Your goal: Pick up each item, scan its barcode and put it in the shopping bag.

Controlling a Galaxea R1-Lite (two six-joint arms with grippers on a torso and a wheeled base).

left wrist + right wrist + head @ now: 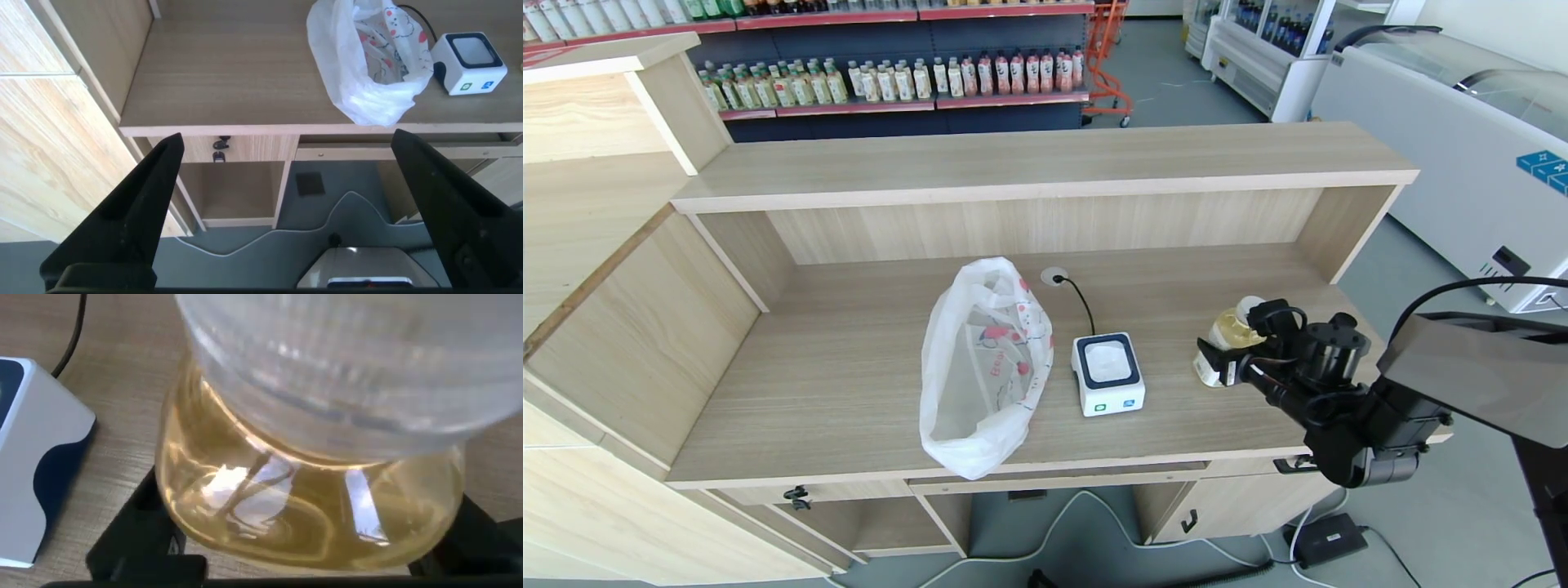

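Bottle (310, 498) partly hidden in right claw (1235, 341), scanner (1107, 373) near

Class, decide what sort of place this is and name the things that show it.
Probably a shop checkout: a barcode scanner and shopping bag on a wooden counter, with shelves of bottled drinks behind.

A white plastic shopping bag (980, 367) lies slumped on the wooden surface (849, 367). Just to its right sits a white scanner (1107, 373) with a dark frame, its black cable (1082, 302) running to a port at the back. Well to the right, near the surface's end, the right tool (1223, 363) is closing around a white-capped bottle (1227, 333) of yellowish liquid.
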